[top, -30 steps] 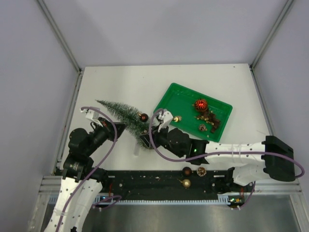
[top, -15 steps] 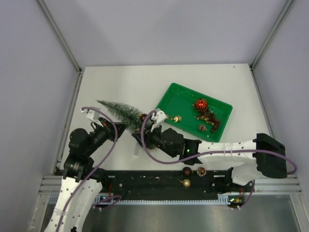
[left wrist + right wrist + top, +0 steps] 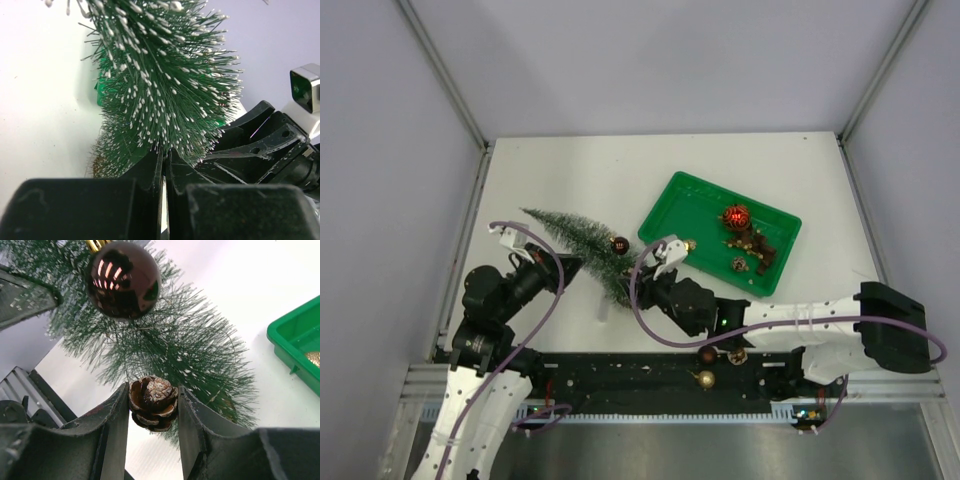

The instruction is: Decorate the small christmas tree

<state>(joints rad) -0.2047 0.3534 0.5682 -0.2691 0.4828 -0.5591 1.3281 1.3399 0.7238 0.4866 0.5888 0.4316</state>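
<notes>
Pinching pine cone (image 3: 152,402) beside tree (image 3: 192,347)

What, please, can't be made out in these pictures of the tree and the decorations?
- Where the left pincer grips the small christmas tree: left wrist view, bristles cover the shut tips.
- The brown bauble: hanger cut off by the top edge, right wrist view.
- The green tray: tiny gold pieces too small to identify, top view.
- The pine cone in the right pincer: top view, hidden by the fingers.
</notes>
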